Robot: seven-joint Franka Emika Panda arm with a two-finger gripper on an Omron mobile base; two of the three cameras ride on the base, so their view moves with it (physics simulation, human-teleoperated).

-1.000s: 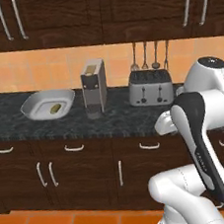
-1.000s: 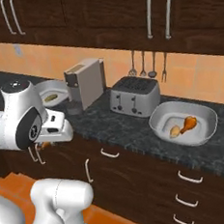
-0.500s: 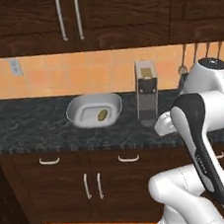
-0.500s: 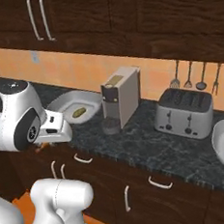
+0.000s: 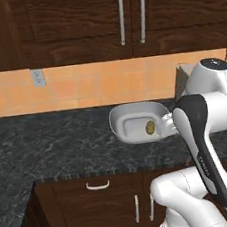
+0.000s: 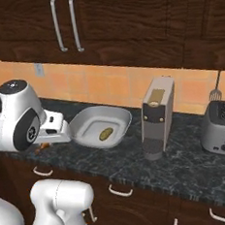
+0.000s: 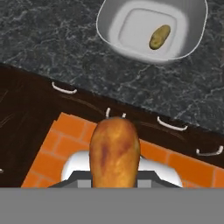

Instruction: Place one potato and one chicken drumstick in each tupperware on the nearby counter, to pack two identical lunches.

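Observation:
My gripper (image 6: pixel 44 144) is shut on a chicken drumstick (image 7: pixel 114 151), an orange-brown piece that rises large at the bottom of the hand view. It hangs in front of the counter (image 7: pixel 52 43) edge, above the drawers and the floor. A pale tupperware (image 7: pixel 103 26) sits on the counter beyond it with one potato (image 7: pixel 159 36) inside. The same tupperware (image 5: pixel 119 120) and potato (image 5: pixel 150 127) show in the left base view, partly behind my arm. In the right base view the tupperware (image 6: pixel 122 118) with its potato (image 6: pixel 106 133) lies just right of my hand.
A tall coffee machine (image 6: pixel 156 117) stands right of the tupperware, and a silver toaster (image 6: pixel 223 128) sits further right. Dark drawers with curved handles (image 7: pixel 65 89) run under the counter edge. Orange floor tiles (image 7: pixel 48 144) lie below. Wall cabinets (image 5: pixel 124 18) hang overhead.
The base has driven left, so both base views shifted: the toaster slid to the right edge and a second container left the frame. The drumstick stays in my grip.

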